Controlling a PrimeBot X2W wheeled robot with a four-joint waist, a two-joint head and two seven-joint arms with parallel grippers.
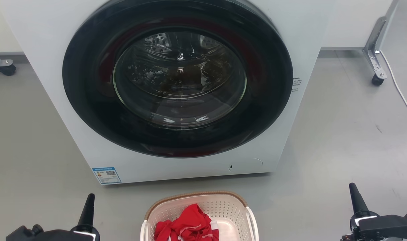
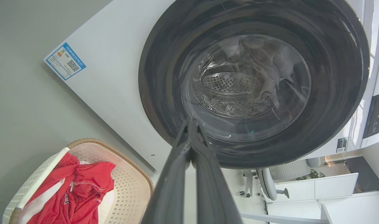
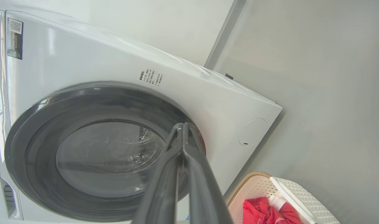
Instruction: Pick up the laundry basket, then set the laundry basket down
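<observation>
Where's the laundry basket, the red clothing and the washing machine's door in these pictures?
laundry basket [image 1: 196, 193], head view, brown rim at the far side.
red clothing [image 1: 190, 221], head view, middle of the bunched fabric.
washing machine door [image 1: 180, 77], head view, its glass window.

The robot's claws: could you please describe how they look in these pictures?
The left claw and the right claw look alike: each has two long, smooth, dark grey fingers that taper to a blunt tip. At the base of each sits a black, blocky housing with a white band across it.
</observation>
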